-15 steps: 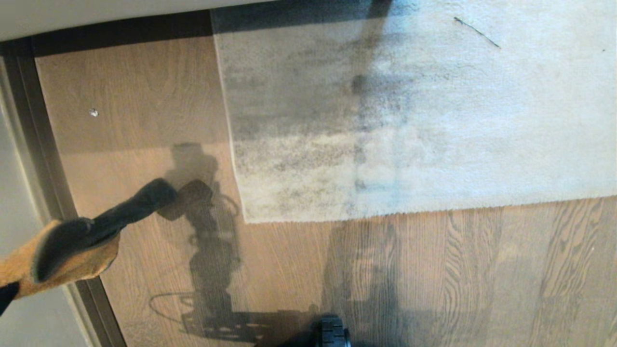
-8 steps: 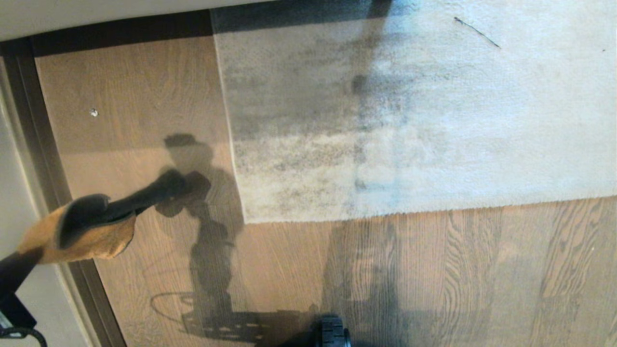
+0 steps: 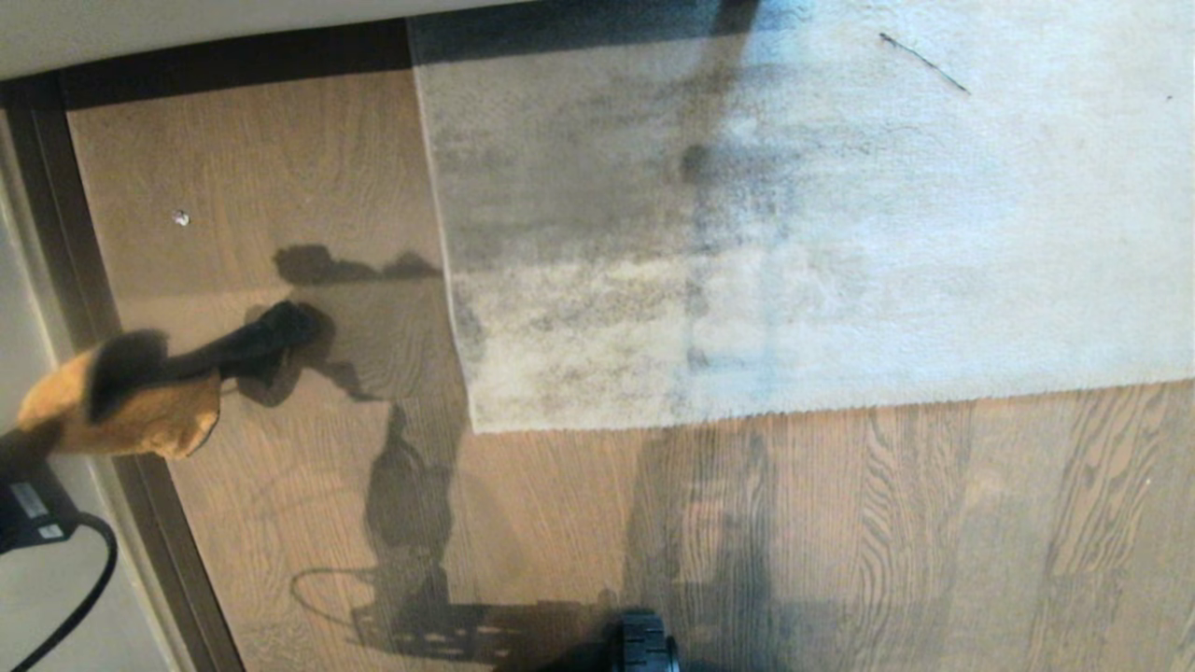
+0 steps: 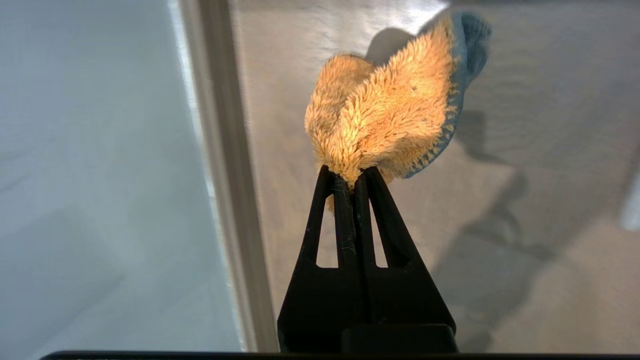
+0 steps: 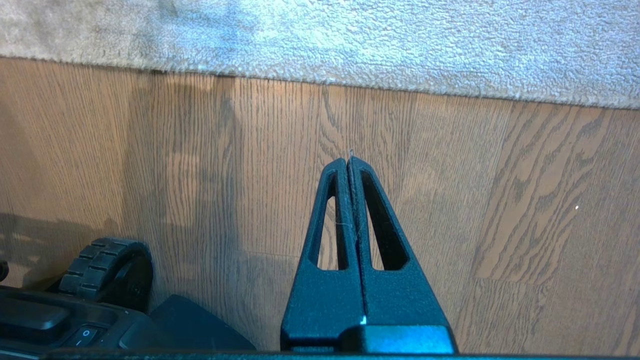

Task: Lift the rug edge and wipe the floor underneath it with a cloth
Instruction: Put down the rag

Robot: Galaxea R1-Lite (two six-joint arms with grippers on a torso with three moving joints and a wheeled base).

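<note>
**Mustard cloth moves up the left side, rug not yet lifted**

Clamped in the left hand (image 4: 354, 182), the cloth (image 3: 121, 411) has travelled further up along the dark skirting strip (image 3: 56, 243) in the last second, staying well left of the rug edge (image 3: 462, 355). The rug lies flat on the floor (image 3: 280, 168). The right hand (image 5: 348, 162) is pressed together, empty, just short of the rug's near border, so lifting has probably not started.

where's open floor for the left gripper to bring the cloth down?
Bare floor between skirting strip and rug edge, one small speck there. More runs below the rug's near border. Crowded only by the wheel.
</note>
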